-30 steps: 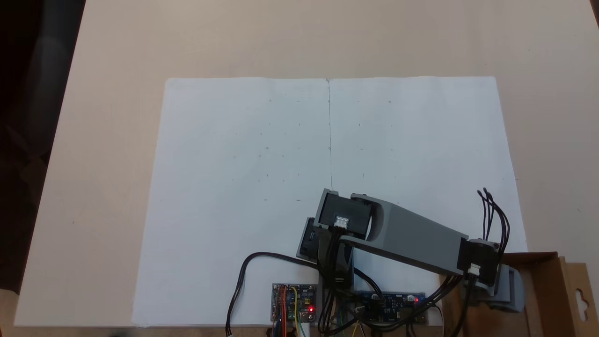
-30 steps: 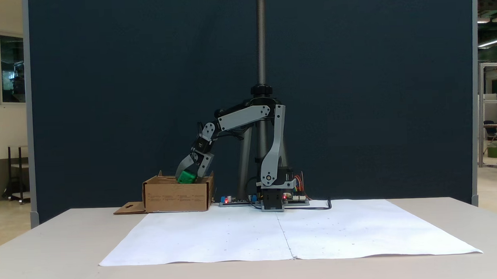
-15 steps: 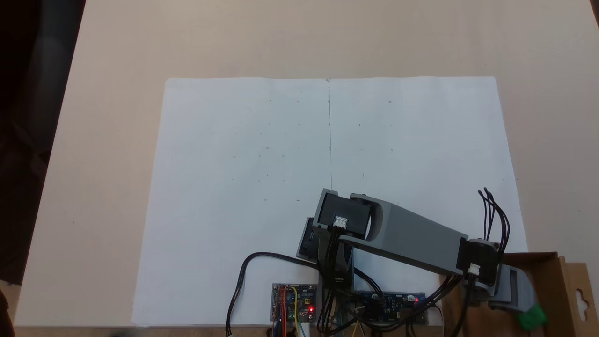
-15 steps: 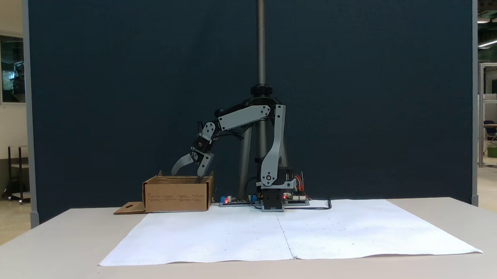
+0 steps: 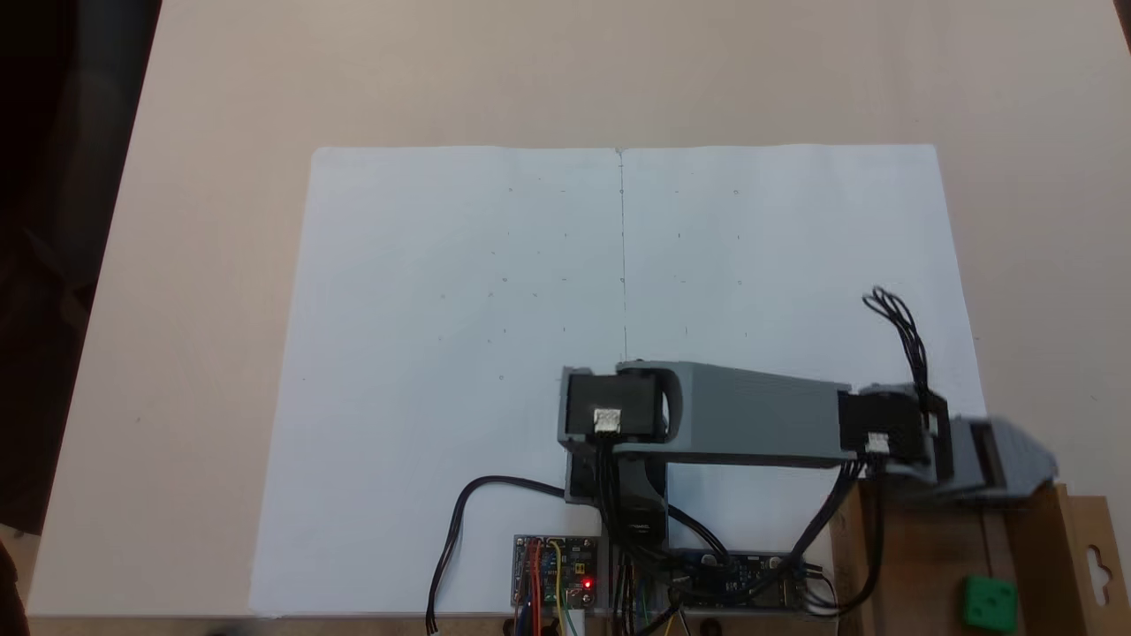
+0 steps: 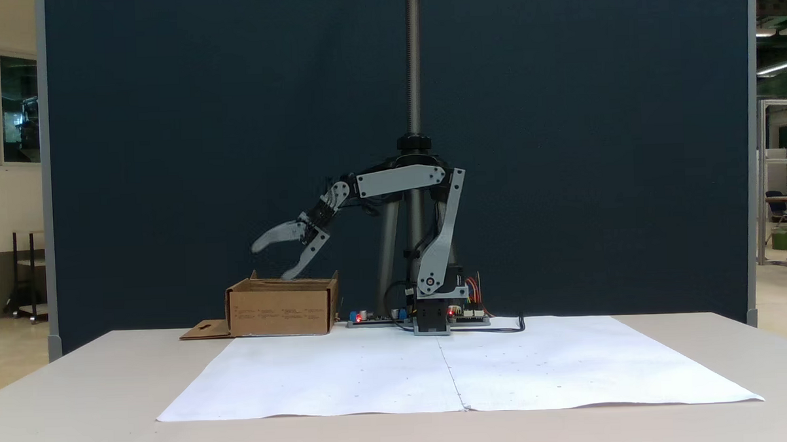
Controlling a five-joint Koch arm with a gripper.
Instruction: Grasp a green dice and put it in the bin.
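One green dice [image 5: 990,603] sits loose on the floor of the bin [image 6: 280,308], while the gripper [image 6: 272,259] hangs above the bin's rim, jaws spread wide apart, holding nothing.

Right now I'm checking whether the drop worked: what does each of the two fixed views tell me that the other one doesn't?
In a fixed view, the green dice lies on the floor of the bin, apart from the blurred tool. In a fixed view, the tool hangs above the bin with jaws wide apart and nothing between them; the bin's wall hides its inside. Both fixed views show the arm, the bin and the white paper.
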